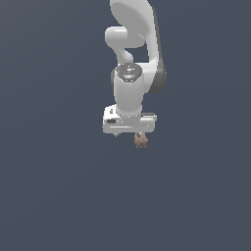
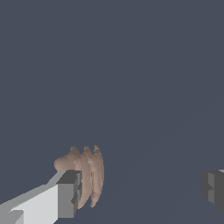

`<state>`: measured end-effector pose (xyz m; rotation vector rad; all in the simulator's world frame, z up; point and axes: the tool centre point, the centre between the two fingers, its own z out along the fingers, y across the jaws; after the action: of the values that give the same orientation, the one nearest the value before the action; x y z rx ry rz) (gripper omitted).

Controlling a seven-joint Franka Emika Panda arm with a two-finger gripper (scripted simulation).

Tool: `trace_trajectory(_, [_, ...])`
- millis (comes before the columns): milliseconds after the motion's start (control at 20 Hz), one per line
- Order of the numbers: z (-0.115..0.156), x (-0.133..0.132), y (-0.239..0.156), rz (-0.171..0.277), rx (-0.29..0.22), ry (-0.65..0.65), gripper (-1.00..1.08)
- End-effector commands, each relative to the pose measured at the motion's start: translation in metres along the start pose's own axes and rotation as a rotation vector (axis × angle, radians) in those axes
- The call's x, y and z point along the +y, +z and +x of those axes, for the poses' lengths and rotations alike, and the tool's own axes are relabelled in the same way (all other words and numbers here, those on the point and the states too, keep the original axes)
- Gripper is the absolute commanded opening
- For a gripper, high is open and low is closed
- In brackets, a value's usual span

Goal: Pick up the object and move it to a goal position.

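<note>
The gripper [image 2: 140,192] is seen with its jaws spread wide apart. The object [image 2: 87,173] is found touching one finger [image 2: 68,194], well apart from the other.

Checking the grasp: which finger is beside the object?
The finger on the exterior view's right; the object lies beside it, the other finger stands well apart.

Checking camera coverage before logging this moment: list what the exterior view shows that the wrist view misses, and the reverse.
Exterior only: the whole white arm above the claw.
Wrist only: both fingertips set wide apart, the object beside one and well clear of the other, and its ridged lobes.
Both: the brownish-pink object at the claw, on a plain dark grey background.
</note>
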<state>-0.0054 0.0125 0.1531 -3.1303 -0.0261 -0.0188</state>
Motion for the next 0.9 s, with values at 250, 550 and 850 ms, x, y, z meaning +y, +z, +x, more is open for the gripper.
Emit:
trace_trajectory(250, [-0.029, -0.041, 0.035, -0.008, -0.008, -0.054, 1.00])
trace_trajectory(550, [-0.048, -0.062, 0.053, -0.010, -0.012, -0.084, 1.00])
trace_trajectory(850, [-0.050, -0.065, 0.056, -0.010, -0.013, -0.089, 1.00])
